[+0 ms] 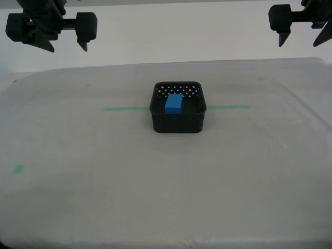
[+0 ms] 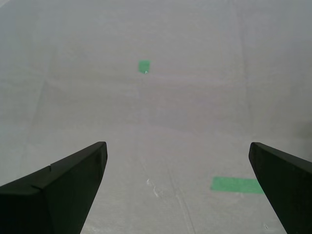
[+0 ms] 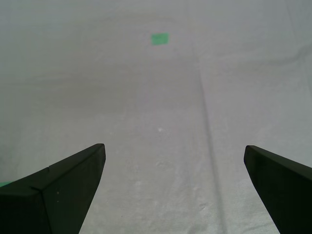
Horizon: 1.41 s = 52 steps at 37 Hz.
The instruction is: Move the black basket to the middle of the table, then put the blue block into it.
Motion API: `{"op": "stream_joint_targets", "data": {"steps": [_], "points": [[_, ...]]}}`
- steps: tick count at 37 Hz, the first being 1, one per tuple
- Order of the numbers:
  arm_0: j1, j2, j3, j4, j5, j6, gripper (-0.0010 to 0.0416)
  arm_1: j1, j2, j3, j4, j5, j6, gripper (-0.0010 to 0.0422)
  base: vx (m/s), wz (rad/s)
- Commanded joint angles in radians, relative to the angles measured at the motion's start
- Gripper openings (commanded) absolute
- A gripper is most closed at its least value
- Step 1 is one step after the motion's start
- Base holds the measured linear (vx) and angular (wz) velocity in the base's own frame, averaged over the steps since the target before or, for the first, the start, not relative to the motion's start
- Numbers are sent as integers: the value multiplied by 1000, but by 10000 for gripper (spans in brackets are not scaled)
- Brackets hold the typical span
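The blue block (image 1: 174, 102) is sitting inside the black basket (image 1: 178, 122).

The basket is resting in the middle of the table (image 1: 104, 176), right on the thin green tape line (image 1: 124, 109). My first gripper (image 3: 174, 185) is hanging wide open over bare cloth and is holding nothing. My second gripper (image 2: 178, 187) is also hanging wide open with nothing in it, above a green mark (image 2: 236, 185). In the exterior view, two arms are hanging high up, one at each top corner, well apart from the basket.
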Motion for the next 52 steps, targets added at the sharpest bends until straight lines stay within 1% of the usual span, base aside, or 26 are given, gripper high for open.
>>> {"op": "stream_joint_targets", "data": {"steps": [1, 52], "points": [[0, 0, 0, 0, 0, -1, 398, 0, -1, 1, 2, -3, 2, 400, 0, 0], [0, 0, 0, 0, 0, -1, 398, 0, -1, 1, 2, -3, 2, 400, 0, 0]]}}
